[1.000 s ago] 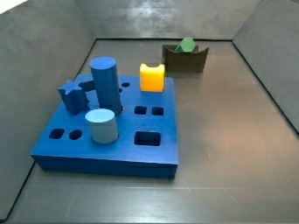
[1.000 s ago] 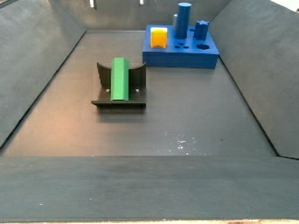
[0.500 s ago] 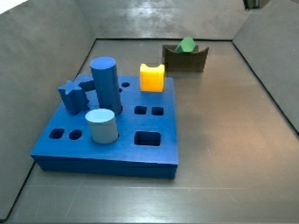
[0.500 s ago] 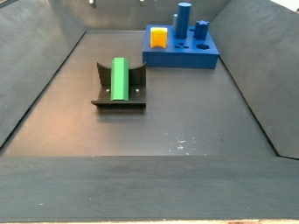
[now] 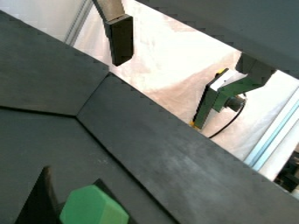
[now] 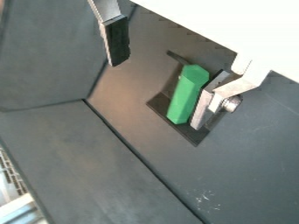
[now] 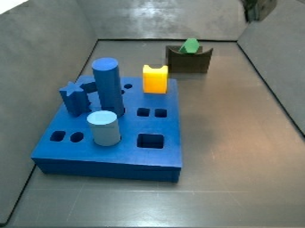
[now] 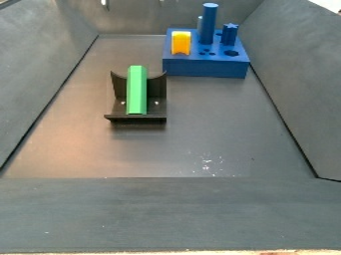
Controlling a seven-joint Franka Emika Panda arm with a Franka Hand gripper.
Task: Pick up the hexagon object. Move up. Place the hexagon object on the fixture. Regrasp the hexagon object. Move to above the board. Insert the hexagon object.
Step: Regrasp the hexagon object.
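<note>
A: Where's the hexagon object (image 8: 135, 89)?

B: Leaning at a slant in the notch of the fixture (image 8: 112, 104), long axis running along the channel. In a side view it's the green tip (image 7: 190, 44) poking above the dark block (image 7: 202, 61), back near the far wall.

A: Is anything gripping it?

B: No. The gripper (image 6: 170, 68) hangs above the fixture with its fingers spread wide and nothing between them. In a wrist view one finger (image 6: 117, 39) shows its dark pad, the other (image 6: 219, 94) sits across from it, and the green peg (image 6: 186, 93) rests on the floor below, in its cradle (image 6: 163, 97).

A: And the arm itself?

B: High up. In a side view only a dark bit shows at the top corner (image 7: 256, 8). In a wrist view the gripper (image 5: 176, 70) is tilted, one pad (image 5: 121, 41) against the pale backdrop.

A: The board?

B: The board (image 7: 60, 142) sits well apart from the fixture on the dark surface (image 8: 200, 139), carrying blue cylinders (image 7: 106, 83) and a yellow-orange block (image 7: 155, 78).
</note>
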